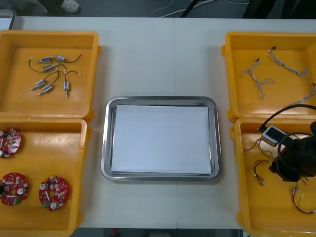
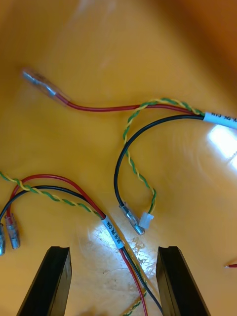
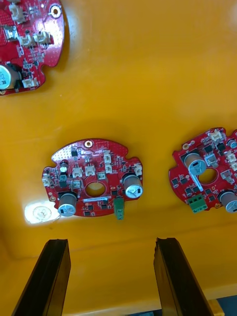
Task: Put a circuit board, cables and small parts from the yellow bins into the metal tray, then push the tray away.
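**Both grippers spread over the near bins**

My right gripper [image 2: 114, 252] is down in the near right bin [image 1: 238, 173], its fingers wide apart and pinching nothing. A cable [image 2: 112, 234] of red, black and green-yellow twisted wire, with a white label on it, lies on the bin floor. It runs through the gap between the fingers. Just past the fingertips sit the metal terminal and white plug of a second cable [image 2: 148, 105]. Its black wire curls away from them, and its red wire reaches farther out to a clear-sleeved end. From above, I see the right arm [image 1: 296, 160] hanging over the middle of that bin.

My left gripper [image 3: 112, 243] is spread too, with nothing between its fingers. One round red board [image 3: 94, 177] lies flat on the floor of the near left bin [image 1: 83, 173], just ahead of the gap. A second board [image 3: 207, 170] lies beside it, out past one finger and apart from it. A third board [image 3: 29, 44] lies farther off, past the other finger.

Between the two near bins, the tray [image 1: 105, 148] sits on the table [image 1: 148, 54], white inside and well apart from the right arm. Farther out, the far right bin [image 1: 228, 74] holds pale twisted cables [image 1: 259, 79]. The far left bin [image 1: 94, 74] holds small metal parts [image 1: 49, 74] with dark wire tails.
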{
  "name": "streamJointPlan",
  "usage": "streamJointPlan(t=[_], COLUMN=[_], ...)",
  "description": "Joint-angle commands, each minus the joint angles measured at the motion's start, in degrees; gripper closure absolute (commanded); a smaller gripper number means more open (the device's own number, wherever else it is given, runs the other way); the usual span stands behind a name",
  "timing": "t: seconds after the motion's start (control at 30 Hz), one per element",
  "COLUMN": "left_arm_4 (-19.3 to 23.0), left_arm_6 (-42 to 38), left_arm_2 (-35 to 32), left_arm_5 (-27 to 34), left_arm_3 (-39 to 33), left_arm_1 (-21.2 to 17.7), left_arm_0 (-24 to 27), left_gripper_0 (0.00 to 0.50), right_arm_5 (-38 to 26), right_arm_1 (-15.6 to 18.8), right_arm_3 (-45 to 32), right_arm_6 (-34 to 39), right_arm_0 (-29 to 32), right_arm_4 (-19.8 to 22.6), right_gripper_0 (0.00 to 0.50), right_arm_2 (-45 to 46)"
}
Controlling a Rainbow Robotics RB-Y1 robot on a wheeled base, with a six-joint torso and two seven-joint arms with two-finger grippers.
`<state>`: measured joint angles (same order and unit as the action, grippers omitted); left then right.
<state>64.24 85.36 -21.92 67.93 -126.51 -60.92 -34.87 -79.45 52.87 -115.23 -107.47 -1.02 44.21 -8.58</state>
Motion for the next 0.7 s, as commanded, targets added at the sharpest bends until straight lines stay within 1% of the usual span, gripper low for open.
streamJointPlan(t=[0.03,0.1,0.27,0.47,0.53,0.6,0.7], left_arm_4=[-0.96,-1.14,-1.66,-2.54,-3.07,-4.92,-6.23], left_arm_6=[1.74,1.65,1.83,1.65,1.65,1.39,1.03], left_arm_2=[0.56,1.00,3.99,4.16,4.95,6.53,7.68], left_arm_5=[0.36,-0.08,-5.26,-5.79,-6.50,-8.43,-9.57], left_arm_3=[0.57,1.01,3.20,3.20,3.20,3.20,3.20], left_arm_1=[-2.36,-2.27,-1.92,-1.39,-1.21,-1.13,-1.04], left_arm_0=[-2.57,-2.57,-2.57,-2.57,-2.13,-1.96,-1.69], left_gripper_0=[0.000,0.000,0.000,0.000,0.000,0.000,0.000], right_arm_5=[0.43,0.52,0.52,0.52,0.52,0.52,0.52], right_arm_1=[-1.54,-2.16,-3.39,-4.36,-4.36,-4.36,-4.36], right_arm_3=[0.80,1.59,2.03,2.11,2.11,2.11,2.11], right_arm_6=[-2.22,-2.48,-2.92,-3.01,-3.01,-3.09,-3.09], right_arm_0=[1.37,1.37,1.46,1.63,1.63,1.63,1.72], right_arm_4=[-1.41,-1.32,-2.81,-4.48,-4.48,-4.39,-4.31], right_gripper_0=[0.000,0.000,0.000,0.000,0.000,0.000,0.000], right_arm_2=[-0.64,-0.64,-0.64,-1.26,-1.44,-1.61,-1.61])
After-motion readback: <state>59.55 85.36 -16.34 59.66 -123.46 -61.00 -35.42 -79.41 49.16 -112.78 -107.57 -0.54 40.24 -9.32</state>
